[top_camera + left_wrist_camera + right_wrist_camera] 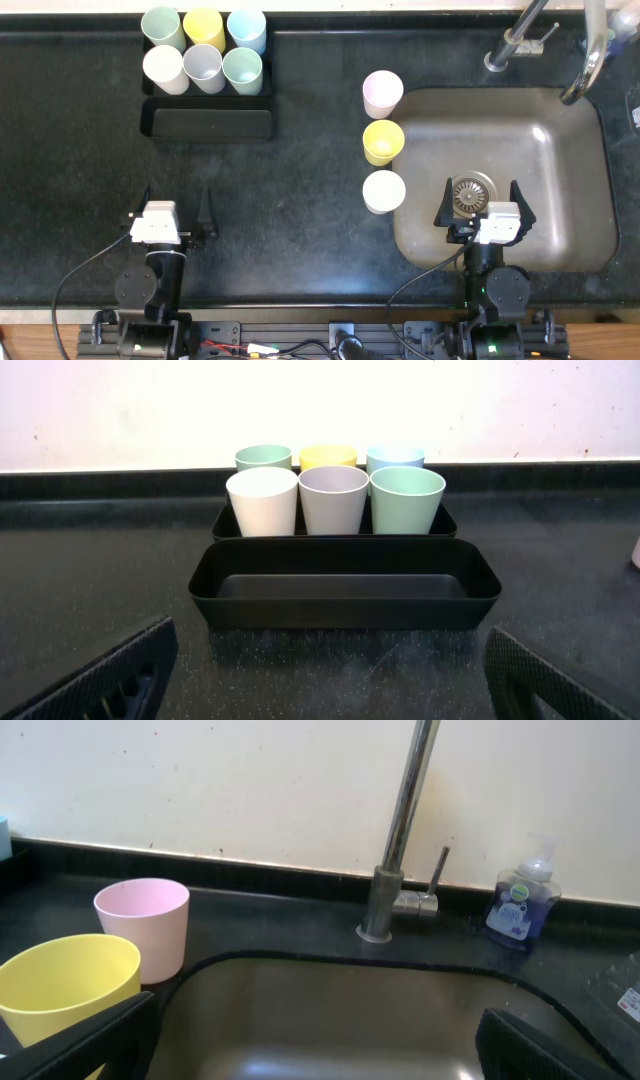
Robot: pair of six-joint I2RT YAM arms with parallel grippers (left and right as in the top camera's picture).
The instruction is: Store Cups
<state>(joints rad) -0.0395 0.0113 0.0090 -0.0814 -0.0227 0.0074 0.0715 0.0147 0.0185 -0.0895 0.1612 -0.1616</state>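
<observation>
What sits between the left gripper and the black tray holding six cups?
An empty black rectangular plastic tray, beside the filled tray; bare dark counter covers the rest. The left wrist view shows it.

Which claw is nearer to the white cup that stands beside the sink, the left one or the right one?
Right. The right claw is over the sink, just beside the white cup; the left claw is far off across the counter.
</observation>
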